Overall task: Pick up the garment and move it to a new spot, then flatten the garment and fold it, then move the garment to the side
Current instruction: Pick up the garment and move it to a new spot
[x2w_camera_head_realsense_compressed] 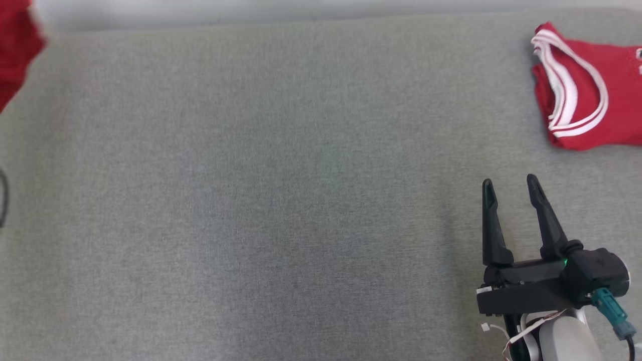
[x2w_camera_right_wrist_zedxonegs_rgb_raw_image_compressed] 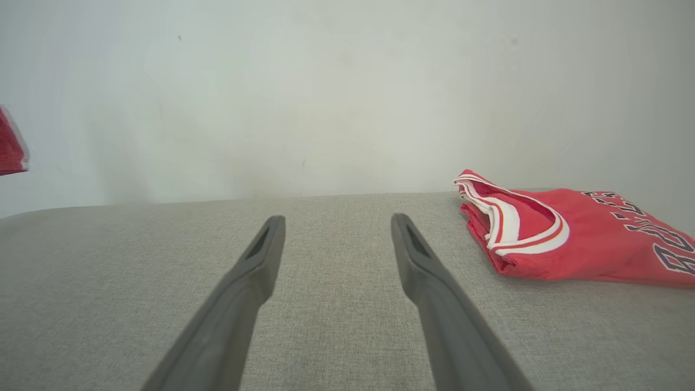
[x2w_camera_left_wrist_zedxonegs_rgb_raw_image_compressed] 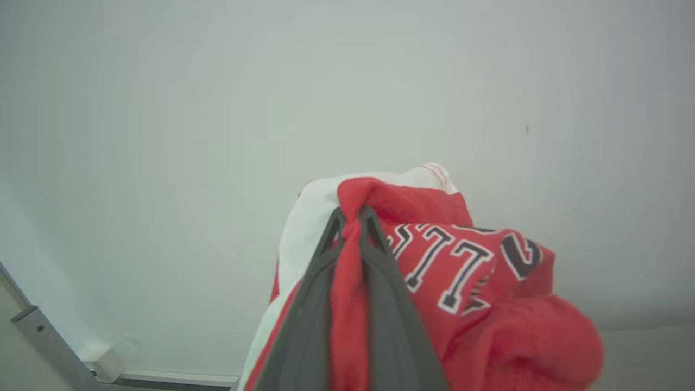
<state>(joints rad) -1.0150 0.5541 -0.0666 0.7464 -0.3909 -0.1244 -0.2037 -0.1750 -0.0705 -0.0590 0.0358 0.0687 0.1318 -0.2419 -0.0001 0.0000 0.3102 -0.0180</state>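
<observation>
A red garment (x2w_camera_left_wrist_zedxonegs_rgb_raw_image_compressed: 461, 282) with white trim and black-and-white lettering hangs bunched up in the air, and my left gripper (x2w_camera_left_wrist_zedxonegs_rgb_raw_image_compressed: 350, 214) is shut on a fold of it. Part of that garment (x2w_camera_head_realsense_compressed: 15, 45) shows at the top left corner of the head view, and a sliver of it (x2w_camera_right_wrist_zedxonegs_rgb_raw_image_compressed: 11, 144) at the left edge of the right wrist view. My right gripper (x2w_camera_head_realsense_compressed: 510, 186) hovers open over the grey surface at the lower right, nothing between its fingers (x2w_camera_right_wrist_zedxonegs_rgb_raw_image_compressed: 260, 255).
A second red jersey (x2w_camera_head_realsense_compressed: 587, 93) with white-striped trim lies folded at the far right of the grey fabric surface (x2w_camera_head_realsense_compressed: 281, 190), ahead and right of my right gripper (x2w_camera_right_wrist_zedxonegs_rgb_raw_image_compressed: 335, 220). A pale wall (x2w_camera_right_wrist_zedxonegs_rgb_raw_image_compressed: 326, 81) rises behind the surface's far edge.
</observation>
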